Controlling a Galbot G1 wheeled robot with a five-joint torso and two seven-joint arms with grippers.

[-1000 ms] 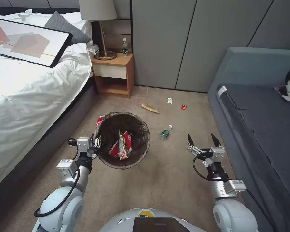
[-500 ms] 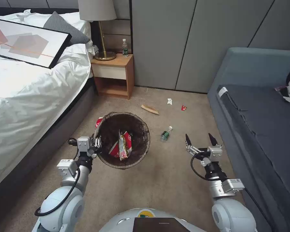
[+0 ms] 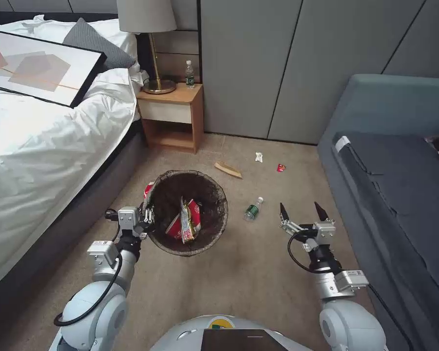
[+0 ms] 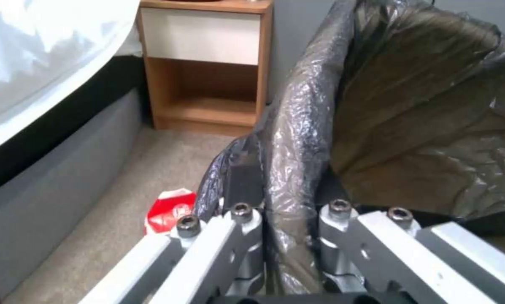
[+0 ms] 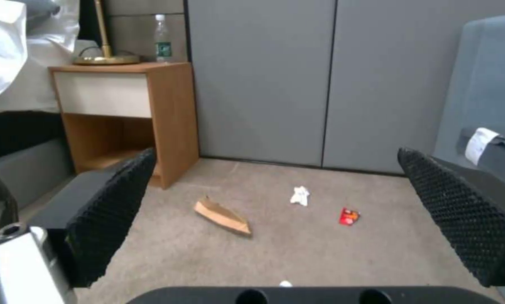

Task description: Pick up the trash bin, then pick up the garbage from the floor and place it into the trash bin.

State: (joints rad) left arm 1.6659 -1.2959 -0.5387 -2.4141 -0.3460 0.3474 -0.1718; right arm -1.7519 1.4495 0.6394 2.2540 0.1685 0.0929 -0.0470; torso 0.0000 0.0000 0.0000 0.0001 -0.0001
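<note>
My left gripper [image 3: 147,216] is shut on the near-left rim of the trash bin [image 3: 223,204], a round bin lined with a dark bag. Red and yellow packets [image 3: 184,222] lie inside it. In the left wrist view the left gripper [image 4: 283,213] pinches the bag-covered rim [image 4: 300,139]. A red packet [image 3: 149,187] lies on the floor by the bin's far-left side. My right gripper [image 3: 300,209] hovers open to the right of a green-labelled bottle [image 3: 252,209]. Farther ahead lie a brown cardboard scrap [image 3: 228,169], a white crumpled paper [image 3: 259,157] and a small red packet [image 3: 280,167].
A bed [image 3: 44,141] runs along the left and a grey sofa [image 3: 400,195] along the right. A wooden nightstand [image 3: 173,114] with a lamp and a bottle stands ahead against the grey wall panels [image 3: 249,68]. Carpet [image 3: 249,278] lies between them.
The whole picture has shifted a little, so the camera moved. The right gripper has edged slightly left, still open. The left gripper keeps its hold on the bin.
</note>
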